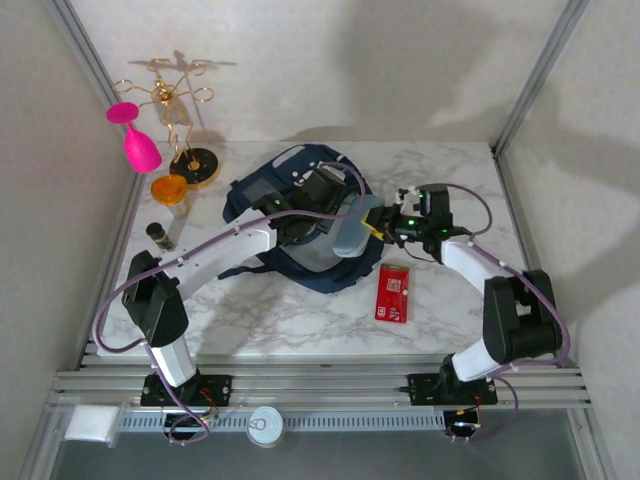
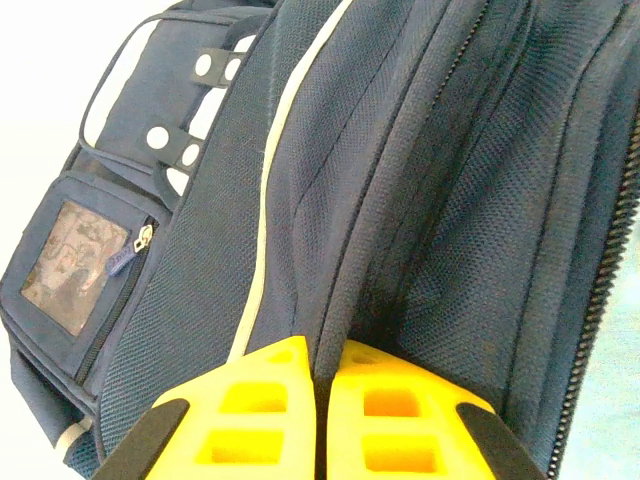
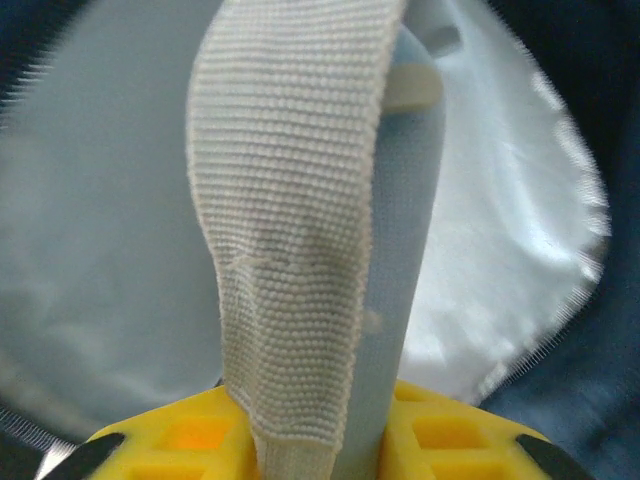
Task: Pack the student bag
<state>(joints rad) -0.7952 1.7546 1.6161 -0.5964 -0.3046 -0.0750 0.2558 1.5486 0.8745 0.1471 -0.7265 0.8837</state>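
The student bag lies in the middle of the marble table, navy with a pale trim stripe and a clear-window pocket. My left gripper reaches over it, and its yellow fingers are shut on a raised fold of the bag's navy fabric. My right gripper sits at the bag's right edge, partly open around a pale grey-blue pouch and its beige webbing strap. The pouch hangs over the bag's grey-lined opening.
A red packet lies on the table just below the right gripper. At the back left stand a pink goblet, a gold wire stand, an orange pot and a small dark vial. Metal frame posts border both sides.
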